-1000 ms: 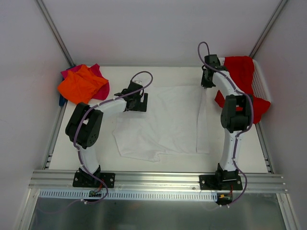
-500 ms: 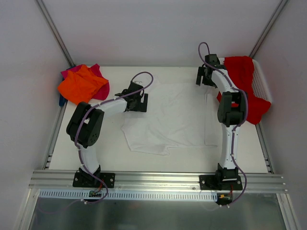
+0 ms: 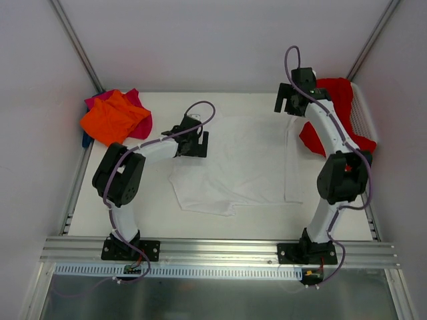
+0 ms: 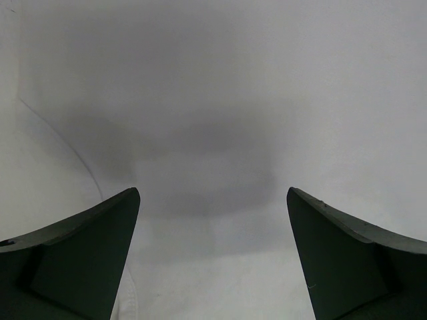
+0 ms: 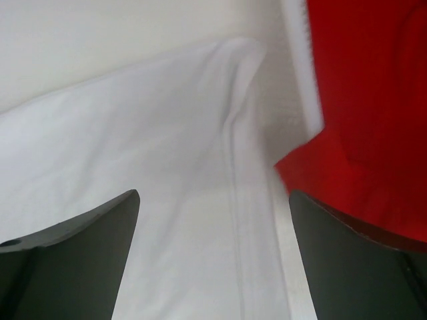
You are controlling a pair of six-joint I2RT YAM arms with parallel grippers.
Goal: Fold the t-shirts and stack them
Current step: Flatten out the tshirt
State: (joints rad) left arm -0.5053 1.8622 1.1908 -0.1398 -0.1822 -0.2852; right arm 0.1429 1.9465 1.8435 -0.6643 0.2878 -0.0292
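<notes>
White t-shirt (image 3: 233,167) lies spread mid-bench, near-left hem rumpled. Left gripper (image 4: 212,200) sits over its far-left part, jaws apart. Right gripper (image 5: 213,197) is above its far-right corner, also apart (red t-shirt (image 3: 333,100) just beside, right edge). Orange t-shirt (image 3: 113,119) lies on magenta t-shirt (image 3: 137,100), far-left corner.

The left claw (image 4: 213,257) has its two dark fingers (image 4: 73,260) spread wide apart. Beneath them lies the white t-shirt (image 4: 200,287), shadowed at the centre, with a faint seam beside the left finger.
</notes>
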